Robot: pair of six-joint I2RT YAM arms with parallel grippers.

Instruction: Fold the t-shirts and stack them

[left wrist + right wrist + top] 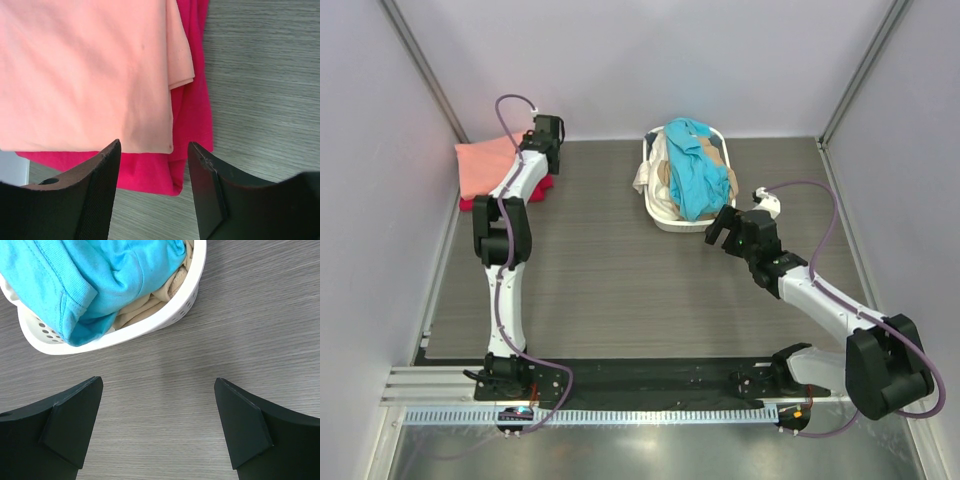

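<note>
A folded salmon-pink t-shirt (485, 165) lies on a folded crimson red t-shirt (542, 187) at the far left of the table. In the left wrist view the pink shirt (80, 70) covers most of the red one (192, 100). My left gripper (548, 128) (154, 150) is open and empty just above the stack's edge. A teal blue t-shirt (692, 168) (95, 275) lies over a beige t-shirt (662, 170) (150, 300) in the white laundry basket (672, 218) (150, 322). My right gripper (718, 228) (157, 390) is open and empty over bare table, just in front of the basket.
The wood-grain table top (620, 290) is bounded by white walls on the left, back and right. A metal rail (590, 412) runs along the near edge by the arm bases.
</note>
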